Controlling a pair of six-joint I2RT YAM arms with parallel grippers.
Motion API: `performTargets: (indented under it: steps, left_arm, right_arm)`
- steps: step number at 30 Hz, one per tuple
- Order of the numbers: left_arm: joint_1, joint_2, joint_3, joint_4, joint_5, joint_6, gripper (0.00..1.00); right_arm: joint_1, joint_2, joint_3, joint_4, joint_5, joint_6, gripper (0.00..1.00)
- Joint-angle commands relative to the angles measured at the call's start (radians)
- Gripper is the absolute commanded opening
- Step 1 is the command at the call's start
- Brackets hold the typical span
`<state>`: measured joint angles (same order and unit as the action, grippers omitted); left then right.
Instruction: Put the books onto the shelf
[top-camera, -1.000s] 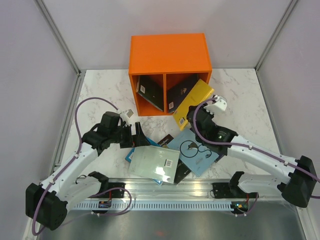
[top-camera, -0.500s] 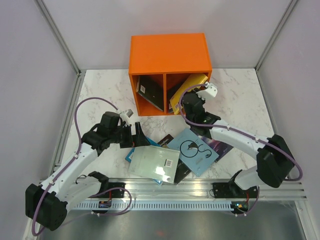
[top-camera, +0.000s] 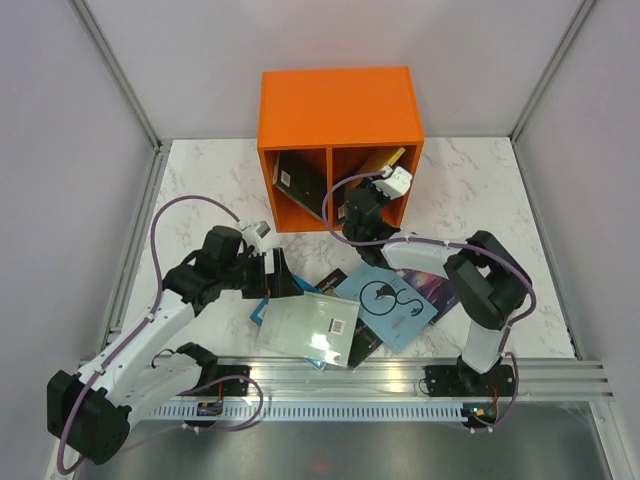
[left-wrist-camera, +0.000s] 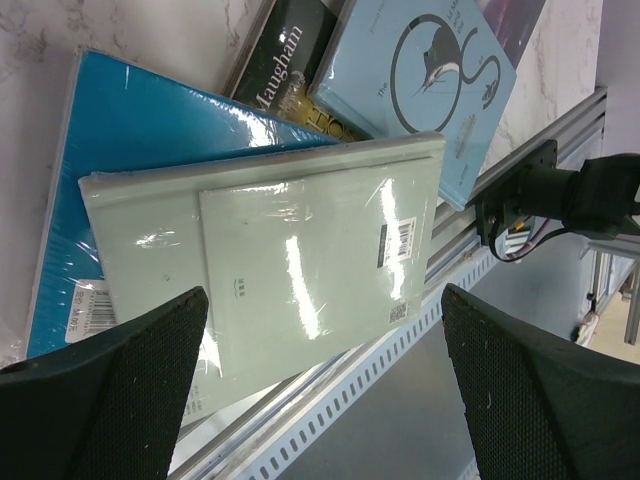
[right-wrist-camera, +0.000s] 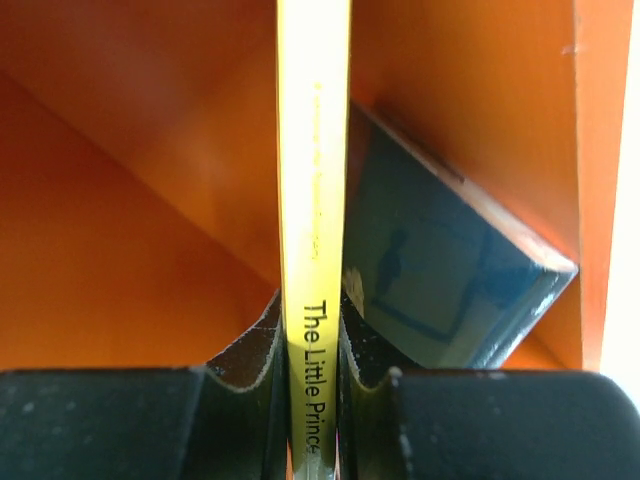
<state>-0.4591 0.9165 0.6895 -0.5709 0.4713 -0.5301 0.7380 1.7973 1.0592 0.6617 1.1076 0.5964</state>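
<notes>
Right fingers (right-wrist-camera: 240, 420) pinch a yellow book (right-wrist-camera: 313, 250) by its spine, set narrow around it. The book stands on edge inside the right compartment of the orange shelf (top-camera: 335, 105). "The Little Prince" reads along the spine between the two fingers. At the yellow book's 3 o'clock in the wrist view, a dark book (right-wrist-camera: 430, 270) leans tilted against the compartment's side wall.

Seen from above, the shelf sits at 12 o'clock on the marble counter (top-camera: 200, 190), its openings facing the arms. Another dark book (top-camera: 300, 185) leans in the left compartment.

Left fingers (left-wrist-camera: 100, 390) stand wide apart and hold nothing, poised at the 9 o'clock side of a loose pile of books near the counter's 6 o'clock edge. Topmost in that pile lies a pale green book (left-wrist-camera: 280, 260), shrink-wrapped and carrying a barcode sticker. A teal book (left-wrist-camera: 150, 130) shows from under it toward 10 o'clock in the left wrist view. A light blue book (left-wrist-camera: 420, 70) with a drawn figure overlaps a black book (left-wrist-camera: 285, 60) lettered "Maugham". A purple book (top-camera: 440, 285) peeks out from beneath the light blue one on the pile's 3 o'clock side in the overhead view.
</notes>
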Motion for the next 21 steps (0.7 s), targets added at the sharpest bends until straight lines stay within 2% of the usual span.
performTargets:
  steps: [1,5,8,12,14,17,21]
  left_arm:
    - [-0.018,-0.021,-0.008,0.028,0.001,0.016,1.0]
    - [-0.029,-0.027,-0.011,0.036,0.007,0.016,1.0]
    - [-0.036,-0.028,-0.015,0.043,0.012,0.016,1.0]
    - [-0.041,-0.031,-0.015,0.045,0.012,0.016,1.0]
    - [-0.042,-0.039,-0.016,0.045,0.013,0.018,1.0]
    - [-0.046,-0.05,-0.015,0.045,0.01,0.016,1.0]
    - [-0.047,-0.059,-0.016,0.045,0.007,0.015,1.0]
  right_arm:
    - [-0.011,0.04,0.015,0.361,0.195,-0.205,0.0]
    - [-0.012,0.138,-0.001,0.452,0.222,-0.204,0.0]
    - [-0.012,0.221,-0.011,0.426,0.21,-0.063,0.0]
    - [-0.012,0.3,-0.005,0.229,0.184,0.147,0.0]
    - [-0.008,0.319,-0.001,0.185,0.172,0.221,0.0]
    - [-0.008,0.333,0.012,0.139,0.129,0.246,0.0]
    - [-0.012,0.344,0.116,-0.084,0.068,0.284,0.02]
